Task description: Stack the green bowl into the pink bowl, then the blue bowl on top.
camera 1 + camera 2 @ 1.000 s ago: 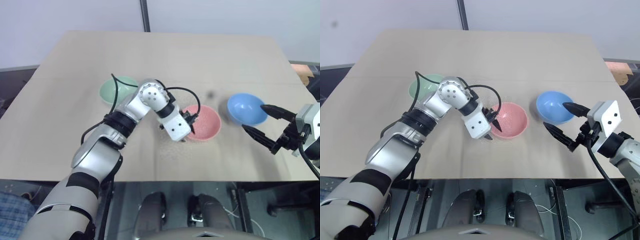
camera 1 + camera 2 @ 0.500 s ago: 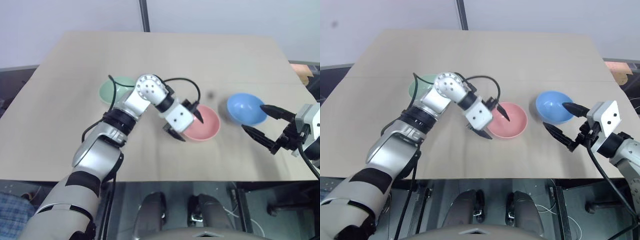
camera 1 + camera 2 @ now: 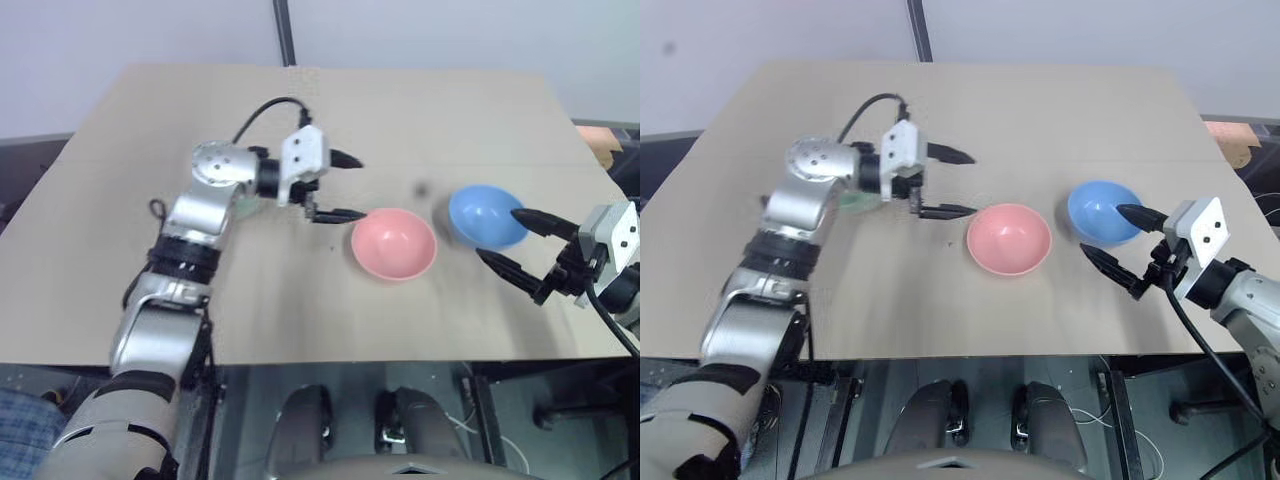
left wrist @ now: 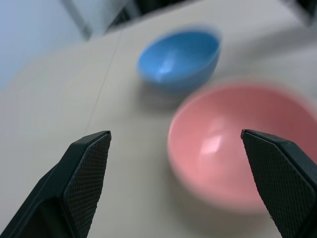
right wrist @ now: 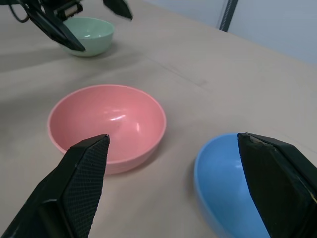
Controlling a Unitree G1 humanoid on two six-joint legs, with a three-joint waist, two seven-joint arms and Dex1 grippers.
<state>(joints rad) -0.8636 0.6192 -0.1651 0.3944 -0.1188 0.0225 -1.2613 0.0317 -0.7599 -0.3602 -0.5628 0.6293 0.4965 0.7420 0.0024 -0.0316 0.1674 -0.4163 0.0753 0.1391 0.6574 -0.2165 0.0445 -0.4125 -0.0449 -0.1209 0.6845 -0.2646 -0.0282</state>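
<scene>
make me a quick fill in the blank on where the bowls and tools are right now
1. The bowl between the other two on the table is the ____ bowl.
2. The right tool, fingers spread, sits beside the ____ bowl.
3. The left tool is open and holds ____.
4. The green bowl is ____ inside the pink one.

Missing words: pink; blue; nothing; not yet

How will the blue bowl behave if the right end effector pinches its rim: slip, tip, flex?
The blue bowl looks glossy, with a highlight on its inner wall, so a rim pinch may slip. It appears thin plastic, probably light, rigid enough, and not fragile. Its rounded underside suggests it could rock or tip if nudged off-centre by the right end effector, whose fingers flank it.
</scene>
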